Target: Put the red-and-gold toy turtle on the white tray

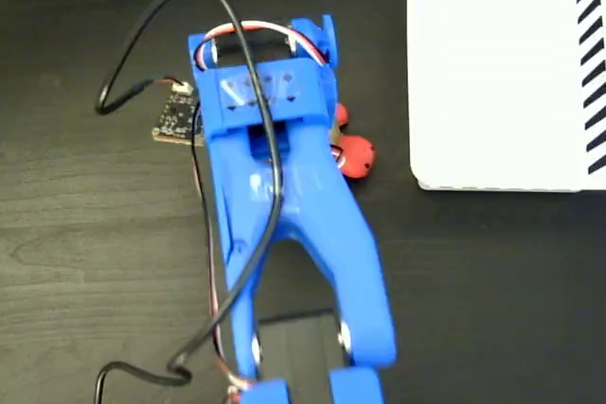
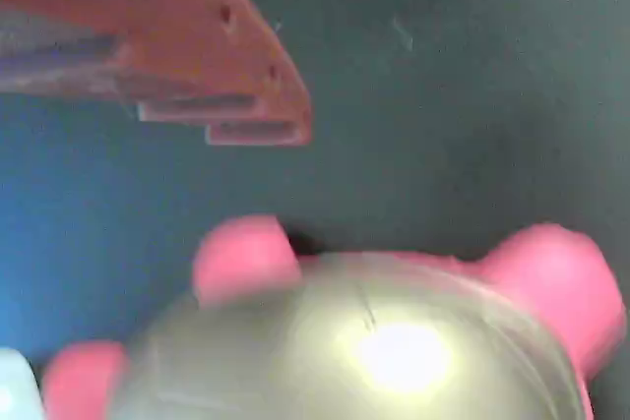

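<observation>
The red-and-gold toy turtle fills the lower half of the wrist view, very close and blurred, with a shiny gold shell, its head at right and feet at left. In the fixed view only its red head and one foot show beside my blue arm, which covers the shell and the gripper. One finger hangs above the turtle with a clear gap to it; the other jaw is out of frame. The white tray with black stripes lies at the upper right, apart from the turtle.
The table is dark wood. A small circuit board and looping black cables sit on the left side of the arm. A strip of bare table separates the turtle from the tray's left edge.
</observation>
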Tool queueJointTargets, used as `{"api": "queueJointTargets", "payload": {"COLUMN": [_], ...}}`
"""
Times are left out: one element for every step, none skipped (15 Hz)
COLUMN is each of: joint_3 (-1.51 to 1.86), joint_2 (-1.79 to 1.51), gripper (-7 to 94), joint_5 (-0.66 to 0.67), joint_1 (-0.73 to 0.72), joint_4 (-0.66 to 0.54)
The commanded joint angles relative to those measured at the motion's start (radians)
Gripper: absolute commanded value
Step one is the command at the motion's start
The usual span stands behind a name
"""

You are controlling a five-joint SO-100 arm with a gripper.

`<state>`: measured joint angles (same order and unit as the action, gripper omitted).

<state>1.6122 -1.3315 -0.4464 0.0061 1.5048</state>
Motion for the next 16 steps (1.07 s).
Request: {"api": "queueJointTargets", "payload": {"joint_3": [-0.066,-0.086,-0.120,-0.137,-0.141,-0.143,-0.143,-0.143,-0.143,-0.143,-0.146,-0.147,-0.147,-0.147,-0.144,-0.140], "joint_2": [0.012,0.041,0.074,0.089,0.101,0.117,0.133,0.146,0.155,0.156,0.156,0.153,0.152,0.147,0.141,0.133], "gripper": [62,62,62,62,62,62,62,62,62,58,50,38,24,13,3,0], "joint_5": [-0.009,-0.005,0.003,0.009,0.009,0.009,0.009,0.009,0.009,0.009,0.011,0.009,0.009,0.008,0.008,0.008], "joint_1": [-0.011,-0.005,0.003,0.008,0.009,0.006,-0.002,-0.006,-0.008,-0.006,0.002,0.009,0.014,0.014,0.015,0.015], "joint_4": [-0.008,-0.015,-0.009,-0.009,-0.012,-0.014,-0.014,-0.014,-0.014,-0.015,-0.020,-0.026,-0.028,-0.028,-0.028,-0.028]}}
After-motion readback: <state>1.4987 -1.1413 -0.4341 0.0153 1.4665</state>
